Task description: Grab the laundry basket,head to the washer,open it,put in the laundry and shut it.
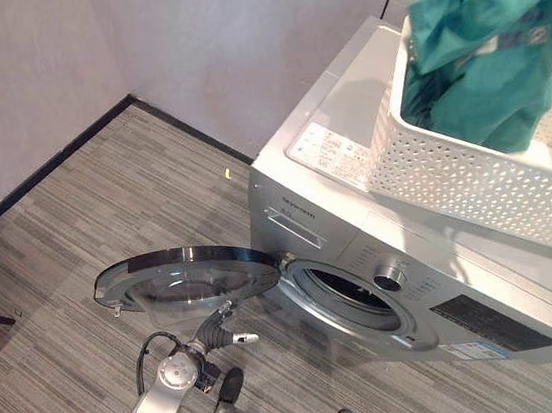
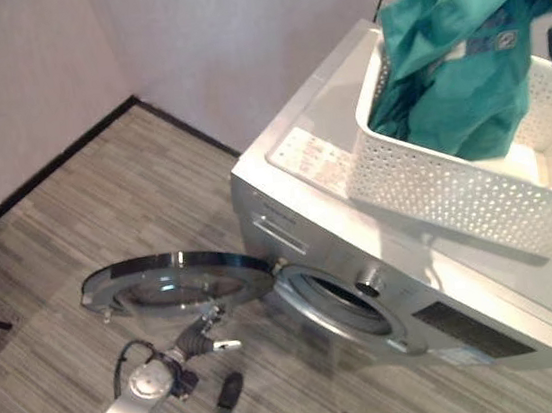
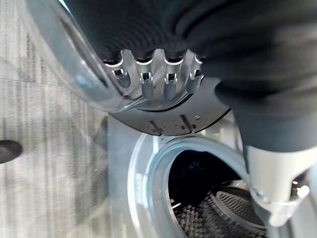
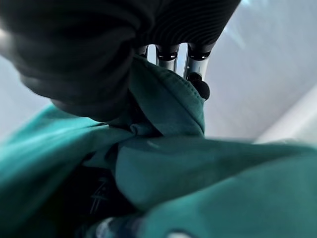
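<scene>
Left eye view puts the silver washer [image 1: 415, 270] in the right half of the frame, standing against the grey wall, with its round door [image 1: 186, 276] swung fully open to the left and lying almost flat over the striped grey floor [image 1: 78, 231]. The drum opening [image 1: 353, 298] sits at centre right, with a control knob [image 1: 389, 276] just above and to its right. A white label with small print [image 1: 330, 152] lies on the washer's top near the front left corner, and a dark panel with a pale sticker beside it [image 1: 492, 326] shows on the front at lower right; none of this writing can be read.

The white perforated laundry basket [image 1: 475, 182] rests on top of the washer at upper right. A teal garment [image 1: 488, 49] is lifted partly out of it, its lower part still hanging inside the basket; a small printed patch on the cloth is too blurred to read.

In the right wrist view the right hand [image 4: 171, 54] has its fingers closed round a bunched fold of the teal garment, clamped on the cloth.

The left hand [image 1: 223, 331] is at lower centre, just under the rim of the open door. In the left wrist view its fingers [image 3: 148, 79] are spread open beside the door's clear bowl and hold nothing, with the dark drum beyond them.
</scene>
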Available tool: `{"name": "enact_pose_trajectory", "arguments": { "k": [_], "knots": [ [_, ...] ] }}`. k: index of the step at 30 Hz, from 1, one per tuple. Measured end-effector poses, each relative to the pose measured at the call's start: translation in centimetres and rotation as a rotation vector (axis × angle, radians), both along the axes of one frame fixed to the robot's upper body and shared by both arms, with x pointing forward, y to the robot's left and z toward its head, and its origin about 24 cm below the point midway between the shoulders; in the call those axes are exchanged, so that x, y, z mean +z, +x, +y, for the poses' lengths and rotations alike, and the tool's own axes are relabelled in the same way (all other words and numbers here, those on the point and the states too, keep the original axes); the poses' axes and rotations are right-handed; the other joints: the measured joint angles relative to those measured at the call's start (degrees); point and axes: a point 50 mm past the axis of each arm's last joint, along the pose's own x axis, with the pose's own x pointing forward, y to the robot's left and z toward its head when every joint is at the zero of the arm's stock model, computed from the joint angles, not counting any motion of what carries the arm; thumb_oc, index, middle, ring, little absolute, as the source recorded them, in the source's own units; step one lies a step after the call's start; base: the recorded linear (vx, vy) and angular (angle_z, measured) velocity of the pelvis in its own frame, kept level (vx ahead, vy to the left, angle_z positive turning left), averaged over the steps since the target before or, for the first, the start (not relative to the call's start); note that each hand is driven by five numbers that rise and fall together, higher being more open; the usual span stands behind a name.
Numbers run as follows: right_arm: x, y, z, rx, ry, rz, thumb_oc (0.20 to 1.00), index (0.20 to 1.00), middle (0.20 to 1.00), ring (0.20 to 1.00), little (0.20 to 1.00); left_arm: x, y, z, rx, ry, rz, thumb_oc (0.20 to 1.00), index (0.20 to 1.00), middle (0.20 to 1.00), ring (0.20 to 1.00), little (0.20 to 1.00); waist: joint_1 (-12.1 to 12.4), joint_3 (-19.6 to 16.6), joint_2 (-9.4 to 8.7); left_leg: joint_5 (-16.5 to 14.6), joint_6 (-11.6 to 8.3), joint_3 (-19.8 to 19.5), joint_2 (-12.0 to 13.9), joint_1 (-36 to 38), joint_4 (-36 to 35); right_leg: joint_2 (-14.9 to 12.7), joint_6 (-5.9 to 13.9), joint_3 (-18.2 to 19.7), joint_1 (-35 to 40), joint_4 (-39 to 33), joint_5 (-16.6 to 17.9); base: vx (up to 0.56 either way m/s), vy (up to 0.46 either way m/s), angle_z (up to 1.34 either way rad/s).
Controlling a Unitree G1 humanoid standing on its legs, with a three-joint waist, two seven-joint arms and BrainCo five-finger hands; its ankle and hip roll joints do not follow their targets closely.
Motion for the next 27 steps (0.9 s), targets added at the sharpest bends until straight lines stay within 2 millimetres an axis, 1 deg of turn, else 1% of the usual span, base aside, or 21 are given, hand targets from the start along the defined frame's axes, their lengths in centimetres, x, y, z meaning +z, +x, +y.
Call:
{"name": "enact_pose_trajectory", "arguments": {
  "k": [2,4,8,12,18,20,23,25,27],
  "knots": [
    [1.2,-0.5,0.0,-0.037,0.016,-0.074,0.200,0.200,0.200,0.200,0.200,0.0,0.0,0.2,0.021,0.005,-0.009,1.000,1.000,1.000,1.000,1.000,-0.11,-0.02,-0.02,0.00,0.00,0.41,0.13,0.70,-0.17,0.00,0.00,0.29,0.33,0.00,0.00,0.01,0.006,-0.07],
    [1.6,-0.6,0.0,-0.056,0.016,-0.110,0.200,0.200,0.200,0.200,0.200,0.0,-0.1,0.3,0.033,0.009,-0.012,1.000,1.000,1.000,1.000,1.000,-0.65,-0.02,-0.03,0.00,0.01,0.46,0.20,0.74,-0.17,0.08,0.00,0.39,0.34,0.00,0.00,0.00,0.002,-0.03],
    [2.2,-0.8,0.5,-0.082,0.007,-0.159,0.200,0.200,0.200,0.200,0.200,0.0,-0.1,0.5,0.046,0.011,-0.016,1.000,1.000,1.000,1.000,1.000,-1.68,-0.04,-0.05,0.01,0.02,0.94,0.33,1.24,-0.30,0.09,-0.03,1.12,0.41,0.00,0.05,0.00,-0.001,-0.06],
    [2.6,-1.2,0.3,-0.093,0.027,-0.199,0.200,0.200,0.200,0.200,0.200,0.1,0.0,0.7,0.065,0.018,-0.027,1.000,1.000,1.000,1.000,1.000,-3.01,-0.22,-0.24,0.01,0.02,1.08,0.46,1.48,-0.53,0.14,-0.03,1.43,0.37,0.01,0.06,0.00,-0.001,-0.03],
    [3.0,-1.3,0.4,-0.091,0.026,-0.212,0.200,0.200,0.200,0.200,0.200,0.1,0.1,1.0,0.083,0.023,-0.030,1.000,1.000,1.000,1.000,1.000,-3.34,-0.38,-0.40,0.02,0.04,2.43,0.67,2.39,-0.96,0.08,-0.04,2.36,0.39,0.01,0.06,0.00,0.000,-0.08],
    [3.2,-1.4,0.5,-0.090,0.026,-0.217,0.200,0.200,0.200,0.200,0.200,0.0,0.1,1.5,0.106,0.030,-0.029,1.000,1.000,1.000,1.000,1.000,-3.88,-0.46,-0.49,0.02,0.04,2.61,0.73,2.57,-1.06,0.08,-0.04,2.72,0.38,0.01,0.06,0.00,-0.004,-0.08],
    [3.5,-1.5,0.7,-0.104,0.012,-0.235,0.200,0.200,0.200,0.200,0.200,-0.1,0.0,1.6,0.112,0.033,-0.025,1.000,1.000,1.000,1.000,1.000,-4.55,-0.46,-0.48,0.02,0.04,2.67,0.80,2.85,-1.21,0.08,-0.05,3.01,0.43,0.01,0.08,0.00,-0.003,-0.05],
    [3.9,-1.8,0.8,-0.110,0.001,-0.262,0.200,0.200,0.200,0.200,0.200,-0.1,0.0,1.5,0.111,0.032,-0.025,1.000,1.000,1.000,1.000,1.000,-4.77,-0.51,-0.43,0.02,0.04,2.80,0.92,3.60,-1.71,0.09,-0.05,3.17,0.87,0.00,0.07,0.00,0.002,-0.04],
    [4.2,-2.3,0.5,-0.125,-0.008,-0.283,0.200,0.200,0.200,0.200,0.200,-0.1,0.1,1.5,0.111,0.032,-0.028,1.000,1.000,1.000,1.000,1.000,-4.77,-0.55,-0.44,0.02,0.04,2.86,0.95,3.96,-1.91,0.10,-0.05,3.17,1.11,0.00,0.07,0.00,0.000,0.00]
  ]
}}
